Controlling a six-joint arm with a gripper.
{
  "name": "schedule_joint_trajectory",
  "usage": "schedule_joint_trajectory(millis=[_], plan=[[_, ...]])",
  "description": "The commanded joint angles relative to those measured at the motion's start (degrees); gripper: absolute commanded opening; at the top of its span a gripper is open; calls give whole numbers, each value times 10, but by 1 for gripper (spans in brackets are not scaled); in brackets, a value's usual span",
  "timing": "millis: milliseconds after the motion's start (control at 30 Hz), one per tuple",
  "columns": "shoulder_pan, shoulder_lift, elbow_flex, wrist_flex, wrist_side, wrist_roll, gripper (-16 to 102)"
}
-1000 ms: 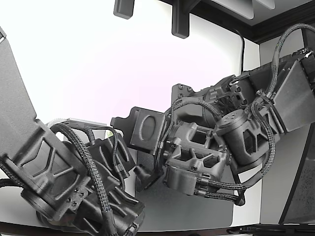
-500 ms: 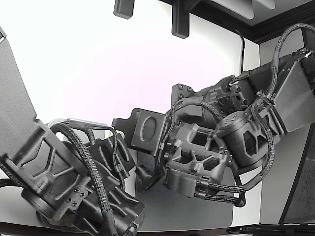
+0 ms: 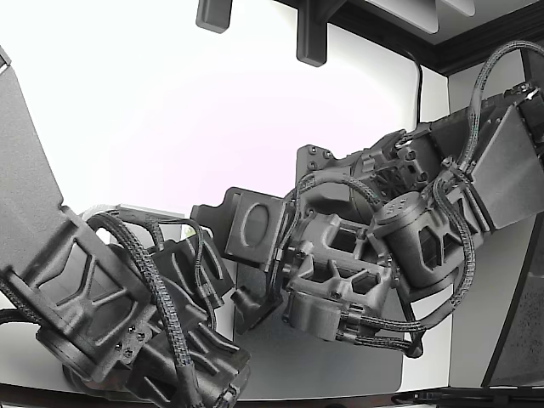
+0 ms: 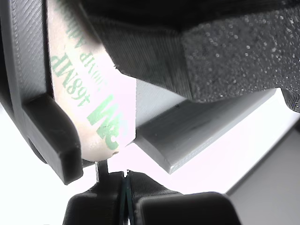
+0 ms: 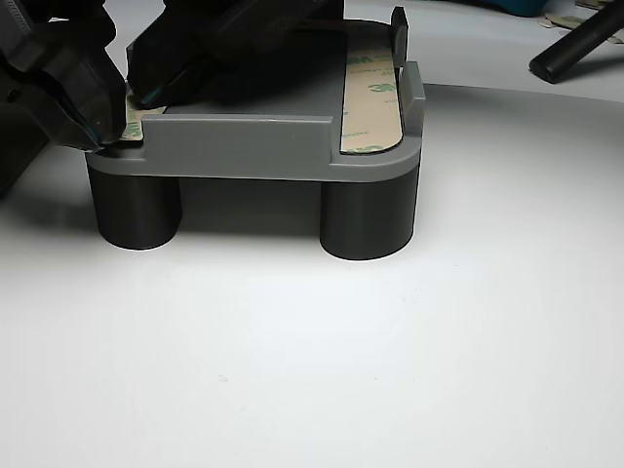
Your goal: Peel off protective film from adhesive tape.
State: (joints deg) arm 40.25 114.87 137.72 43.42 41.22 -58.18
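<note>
The arm (image 3: 340, 272) reached in from the exterior view's right, wrist bent down toward the grey fixture (image 5: 244, 146) on the white tabletop (image 5: 390, 370). A second arm (image 3: 110, 314) crowded in from that view's left. The gripper (image 5: 107, 122) sat at the fixture's corner on the other view's left, tips on the film strip (image 5: 136, 122) there; how far the jaws stood apart could not be told. In the wrist view, the green-printed film (image 4: 101, 105) curved beside a grey rail (image 4: 187, 136). A second taped strip (image 5: 373, 97) lay flat on the fixture's opposite side.
</note>
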Motion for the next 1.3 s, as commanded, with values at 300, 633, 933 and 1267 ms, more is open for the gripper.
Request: schedule_joint_trajectory(millis=[300,633,933,1267], plan=[[-11,12,-12,-16,4,-11,-10],[-13,18,-3,-27,8,-15,-10],[-13,18,1,-36,14,-13,-10],[-13,15,2,-45,17,-9,-10]])
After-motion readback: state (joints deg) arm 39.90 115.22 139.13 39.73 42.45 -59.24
